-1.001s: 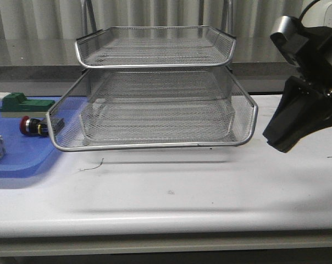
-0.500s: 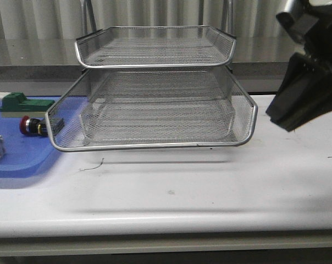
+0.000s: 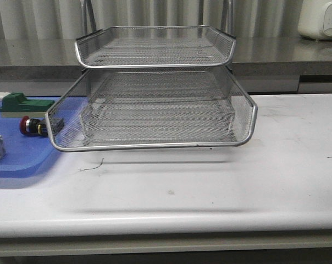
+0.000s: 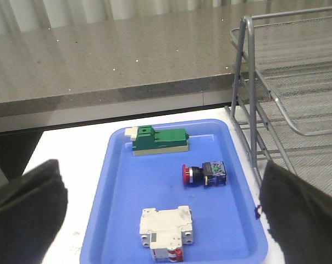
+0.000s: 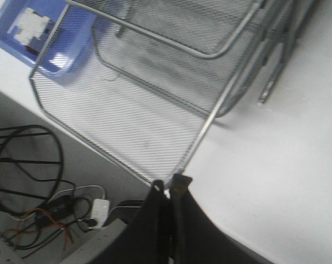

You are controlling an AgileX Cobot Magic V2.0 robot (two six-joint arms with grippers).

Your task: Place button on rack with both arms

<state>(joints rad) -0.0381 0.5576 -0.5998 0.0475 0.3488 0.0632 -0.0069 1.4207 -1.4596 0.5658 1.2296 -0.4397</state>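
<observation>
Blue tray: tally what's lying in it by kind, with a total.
Button: 1
Green-and-beige block: 1
White block: 1
Total: 3, all apart in the blue tray.

Rack (image 3: 155, 104): silver wire mesh, fine diamond weave, bright metal rims and frame.

Button (image 4: 203, 174): red cap, black-and-yellow middle, black rear block with a small green spot on top.

Tray (image 4: 122, 214) under the button: flat, uniform blue plastic.

Block (image 4: 159, 140) on the tray: green top, beige base, a white tab at one end.

Second block (image 4: 166, 225) on the tray: white, with a touch of red at its near edge.

Bench (image 3: 210, 187): white, faint dark scuffs.

Back counter (image 4: 100, 60): grey speckled stone.

Left end effector (image 4: 160, 220) fingers (image 4: 23, 214): black, matt.

Right end effector (image 5: 167, 190): black.

Below the bench edge, near the right end effector: cables (image 5: 39, 214) in black, red and white.
</observation>
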